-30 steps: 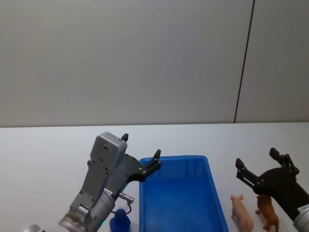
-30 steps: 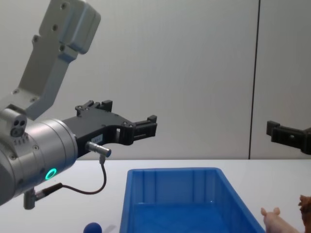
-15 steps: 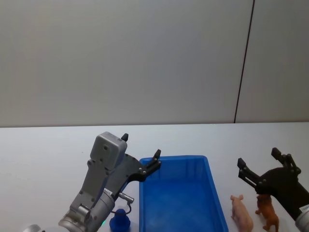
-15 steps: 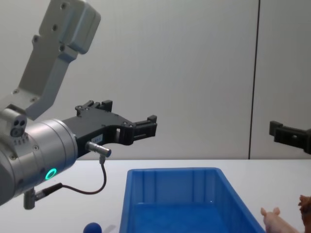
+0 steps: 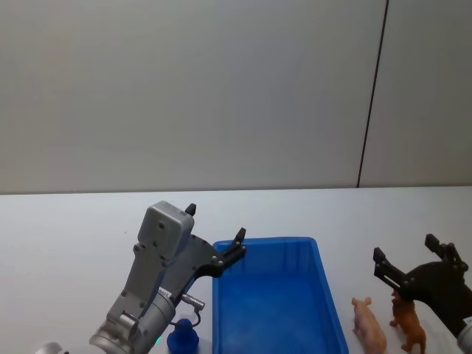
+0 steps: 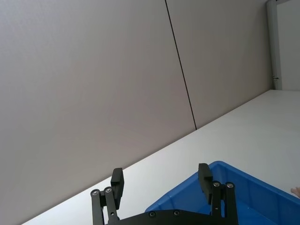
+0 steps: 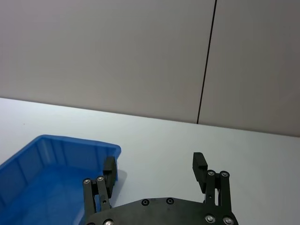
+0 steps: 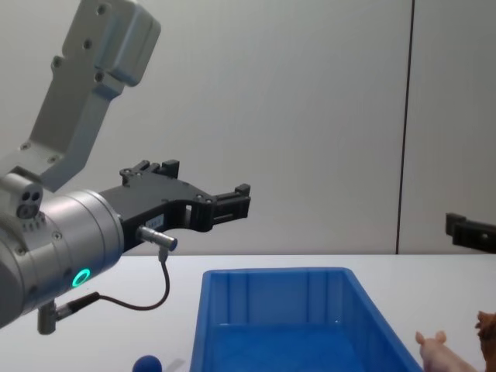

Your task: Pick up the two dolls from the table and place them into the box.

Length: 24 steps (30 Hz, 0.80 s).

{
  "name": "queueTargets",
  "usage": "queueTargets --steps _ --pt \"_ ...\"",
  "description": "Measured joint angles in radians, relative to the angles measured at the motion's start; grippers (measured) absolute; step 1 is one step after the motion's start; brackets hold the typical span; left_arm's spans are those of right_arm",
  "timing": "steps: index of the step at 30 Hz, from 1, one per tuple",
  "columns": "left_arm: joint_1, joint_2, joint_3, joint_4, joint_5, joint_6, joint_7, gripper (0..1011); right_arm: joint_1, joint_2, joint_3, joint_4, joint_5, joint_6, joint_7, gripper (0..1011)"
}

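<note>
1. While the pale pig (image 5: 369,326) and the brown animal (image 5: 409,324) are both seen standing on the table (image 5: 74,221), outside the box (image 5: 267,241), the step in hand is judged to be the approach to the first pick.
2. Right gripper (image 5: 405,248): jaws are spread wide, nothing is held. It is raised above the table. The brown animal is placed beneath it, the pig below it on its box side.
3. Left gripper (image 5: 215,223): jaws are wide and empty. The box is placed just ahead of its fingertips, the blue toy (image 5: 182,338) under its wrist.
4. Long axes of both animals are noted roughly parallel to the box's long wall, heads pointed the way the right gripper's fingers point.
5. Next move, as judged: a descent is called for, jaws closed across the narrow body.
</note>
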Motion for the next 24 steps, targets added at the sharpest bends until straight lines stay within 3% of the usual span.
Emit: queueTargets --steps 24 --pt "0.000 0.000 0.000 0.000 0.000 0.000 0.000 1001 -0.033 0.004 0.010 -0.009 -0.008 0.184 -0.075 1001"
